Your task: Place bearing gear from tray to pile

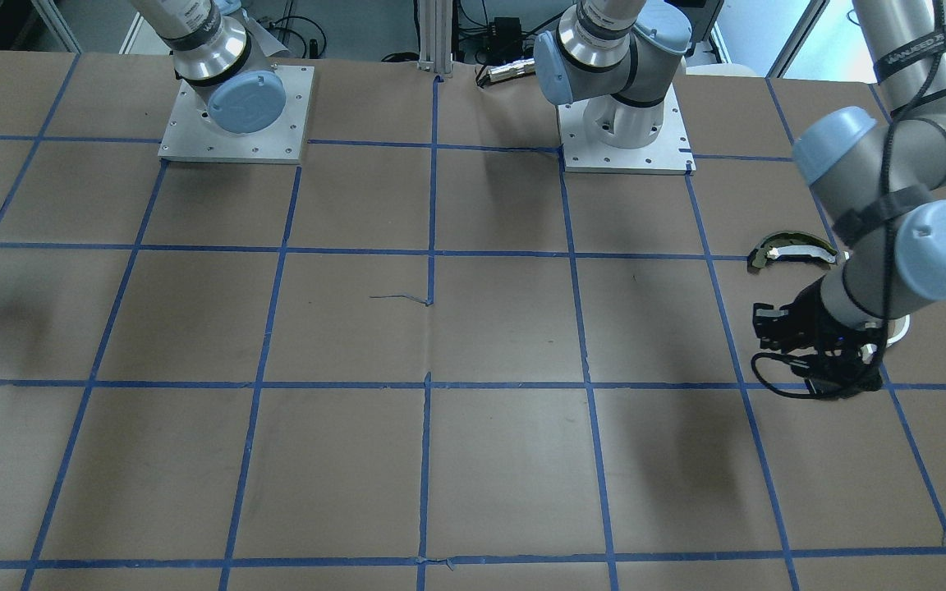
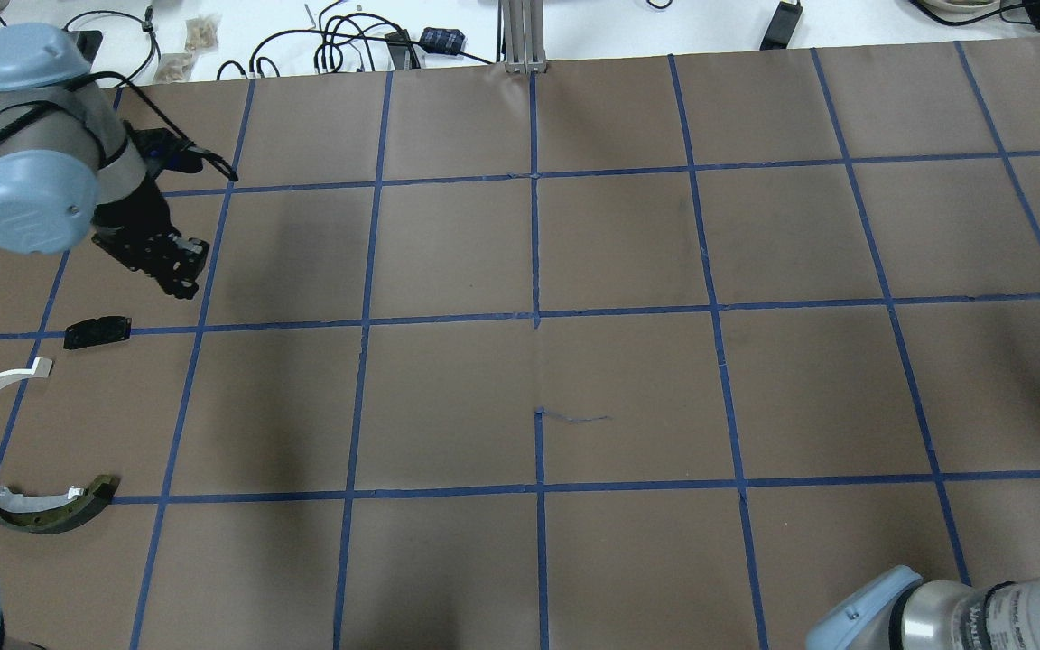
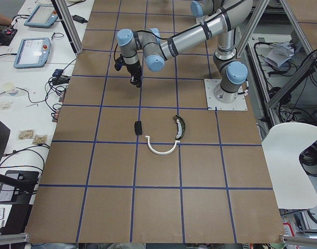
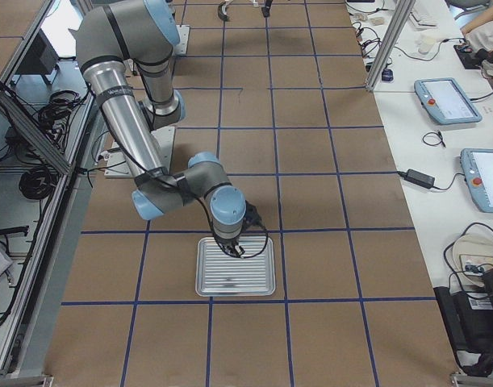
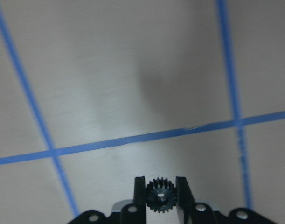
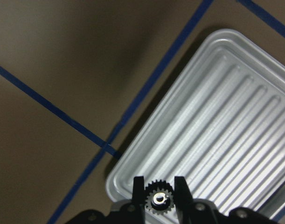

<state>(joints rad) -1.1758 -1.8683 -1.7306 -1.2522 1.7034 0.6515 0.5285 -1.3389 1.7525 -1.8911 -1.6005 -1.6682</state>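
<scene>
Each of our grippers is nearly closed on a small gear, nipped by its teeth at the fingertips. The left gripper (image 5: 160, 184) holds a black gear (image 5: 161, 196) over bare table. The pile's black plate (image 2: 97, 332) lies near it, off to its left. The right gripper (image 6: 159, 184) holds a silver-hubbed gear (image 6: 158, 199) with the tray (image 6: 217, 116) just below and ahead. With so slight a grip, either gear may slip. If we let go from this height, it may roll away from the pile.

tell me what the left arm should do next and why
Probably shift the left gripper toward the black plate and lower it before opening: it is shut on the gear, over bare paper, apart from the pile.
</scene>
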